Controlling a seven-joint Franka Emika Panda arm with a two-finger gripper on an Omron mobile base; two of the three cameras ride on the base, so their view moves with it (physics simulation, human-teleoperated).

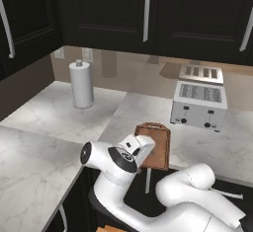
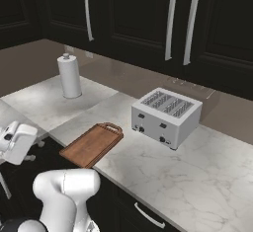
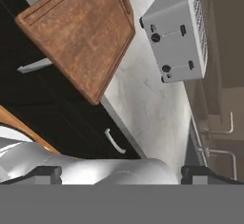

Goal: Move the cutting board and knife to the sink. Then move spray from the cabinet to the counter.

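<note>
The reddish-brown cutting board [image 2: 94,144] lies on the marble counter [image 2: 163,176], left of the toaster. Its near end juts over the counter's front edge and its loop handle points toward the wall. In the hand view the cutting board [image 3: 78,32] sits at the upper left, well ahead of my gripper [image 3: 124,173]. The gripper is open, with its dark fingertips [image 3: 44,173] far apart and nothing between them. My white hand [image 1: 140,146] hovers in front of the board's [image 1: 160,149] near end, above counter level. Knife and spray are out of view; the sink basin is partly in view at the right of the hand view. The near-black cabinet [image 2: 143,23] is closed.
A silver toaster [image 2: 165,113] stands right of the board. A white paper-towel roll [image 2: 69,75] stands at the back left by the wall. Black lower cupboards with silver handles [image 3: 114,142] front the counter. A thin bent silver tube [image 3: 221,135] shows beyond the toaster.
</note>
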